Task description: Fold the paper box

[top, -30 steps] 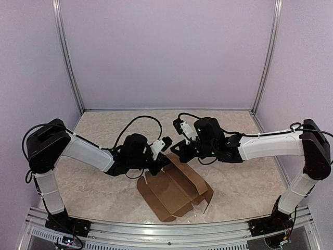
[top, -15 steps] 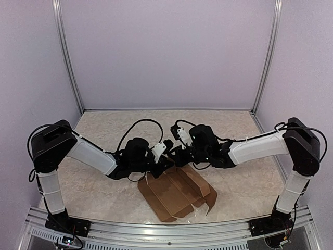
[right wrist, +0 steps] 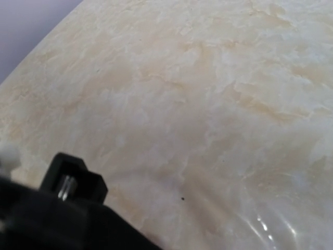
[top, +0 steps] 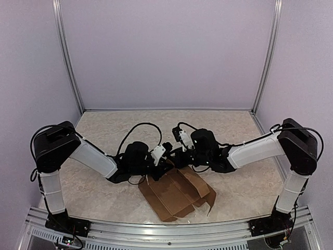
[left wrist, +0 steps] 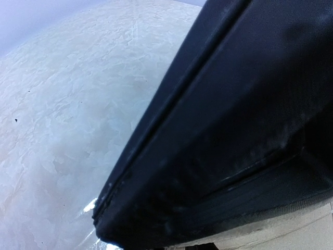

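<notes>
The paper box (top: 174, 194) is a brown cardboard sheet, partly folded, lying open near the table's front edge with its far and right flaps raised. My left gripper (top: 165, 162) reaches in low from the left to the box's far corner; its jaws are hidden among the black parts. From the right, my right gripper (top: 175, 155) comes to the same corner, shut, almost touching the left one. A dark, blurred surface (left wrist: 239, 125) fills most of the left wrist view. The right wrist view shows only bare marble and a black part (right wrist: 62, 208) at lower left; whether either gripper holds cardboard does not show.
The marble tabletop (top: 104, 130) is ringed by pale walls with metal posts (top: 67, 57) at the back corners. An aluminium rail (top: 156, 229) runs along the front edge, just below the box. Black cables (top: 136, 127) loop above both wrists.
Both grippers have drawn closer together and sunk lower at the box's far corner. The right arm has stretched further left. The box's right flap stands a little lower.
</notes>
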### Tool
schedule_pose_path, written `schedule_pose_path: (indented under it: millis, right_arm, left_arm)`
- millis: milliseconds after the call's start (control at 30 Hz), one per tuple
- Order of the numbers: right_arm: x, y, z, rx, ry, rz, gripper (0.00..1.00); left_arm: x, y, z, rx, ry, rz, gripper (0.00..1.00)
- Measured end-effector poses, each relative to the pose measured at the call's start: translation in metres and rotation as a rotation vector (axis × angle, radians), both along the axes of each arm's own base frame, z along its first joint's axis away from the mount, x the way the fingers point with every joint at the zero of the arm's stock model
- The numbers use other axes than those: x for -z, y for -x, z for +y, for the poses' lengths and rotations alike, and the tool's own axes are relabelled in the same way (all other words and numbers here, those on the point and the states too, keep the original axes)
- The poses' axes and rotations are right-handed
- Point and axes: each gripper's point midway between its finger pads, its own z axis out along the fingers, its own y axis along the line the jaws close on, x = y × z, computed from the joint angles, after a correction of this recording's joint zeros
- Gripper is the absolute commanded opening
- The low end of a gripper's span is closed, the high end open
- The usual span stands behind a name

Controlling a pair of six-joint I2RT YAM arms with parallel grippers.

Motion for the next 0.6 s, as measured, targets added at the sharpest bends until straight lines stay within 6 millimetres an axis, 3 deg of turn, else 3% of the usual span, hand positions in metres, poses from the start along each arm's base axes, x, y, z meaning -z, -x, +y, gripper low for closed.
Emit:
schedule_pose_path:
  millis: [200, 600]
  right_arm:
    - [0.0011, -0.0001, 0.0015, 0.003, -0.010, 0.008, 0.00]
    - [0.0012, -0.0023, -0.0016, 0.028, 0.001, 0.008, 0.00]
  left_arm:
    - [0.0026, -0.0020, -0.0013, -0.017, 0.010, -0.001, 0.00]
    - [0.0024, -0.0036, -0.0055, -0.039, 0.021, -0.035, 0.00]
